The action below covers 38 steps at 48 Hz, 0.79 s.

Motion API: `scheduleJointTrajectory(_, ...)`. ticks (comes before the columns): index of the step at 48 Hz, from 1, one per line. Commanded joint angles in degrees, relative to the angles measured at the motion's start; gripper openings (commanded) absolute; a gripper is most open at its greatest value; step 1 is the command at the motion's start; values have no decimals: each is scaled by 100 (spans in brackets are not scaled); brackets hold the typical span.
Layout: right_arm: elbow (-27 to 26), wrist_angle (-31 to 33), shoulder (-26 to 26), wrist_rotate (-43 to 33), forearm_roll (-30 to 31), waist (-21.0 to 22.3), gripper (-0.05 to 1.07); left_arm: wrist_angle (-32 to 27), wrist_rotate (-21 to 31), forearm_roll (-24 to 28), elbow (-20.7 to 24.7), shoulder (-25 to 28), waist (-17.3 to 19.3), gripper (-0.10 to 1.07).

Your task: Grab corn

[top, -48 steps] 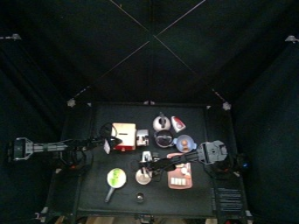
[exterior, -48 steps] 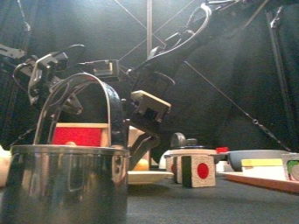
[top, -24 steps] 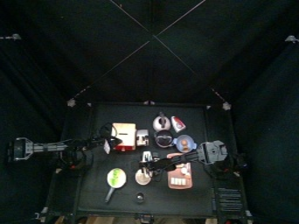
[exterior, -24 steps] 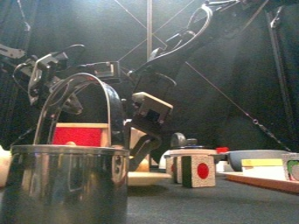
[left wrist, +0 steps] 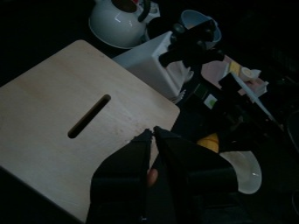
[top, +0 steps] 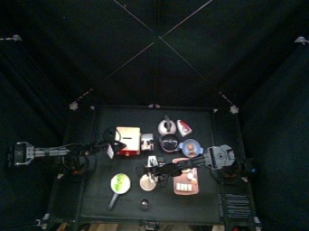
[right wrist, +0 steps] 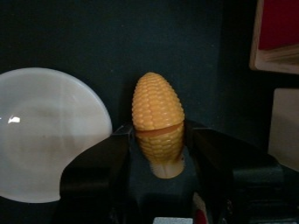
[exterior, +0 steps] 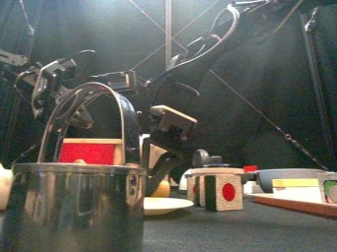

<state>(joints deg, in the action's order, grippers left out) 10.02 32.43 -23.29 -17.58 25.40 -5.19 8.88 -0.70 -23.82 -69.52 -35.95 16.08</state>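
Since a second ago the right claw (right wrist: 158, 171) has stayed low beside the plate and its jaws have narrowed. Corn (right wrist: 158, 122) lies on the table just beside the white plate (right wrist: 47, 131), its base between the jaws, which flank it; contact unclear. Grab seems near done, lift remains. Left claw (left wrist: 153, 150) rests shut above a wooden board (left wrist: 70, 122).

Right arm reaches from right edge of top view toward lower centre; right gripper (right wrist: 158, 157) pointed down, jaws set either side of corn (right wrist: 158, 118). Left arm folded at left edge; left gripper (left wrist: 152, 150) low, jaws together.
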Motion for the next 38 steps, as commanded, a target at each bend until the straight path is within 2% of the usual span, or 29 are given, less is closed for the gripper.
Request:
scheduleJointTrajectory(1, -132, 44, 141, -26, -9, 26, 71, 44, 0, 0, 79, 9, 9, 58)
scheduleJointTrajectory(19, -369, 352, 193, -44, -9, -9, 71, 44, 0, 0, 70, 9, 9, 58)
scheduleJointTrajectory(38, -369, 369, 176, -79, -79, -9, 71, 44, 0, 9, 70, 9, 9, 58)
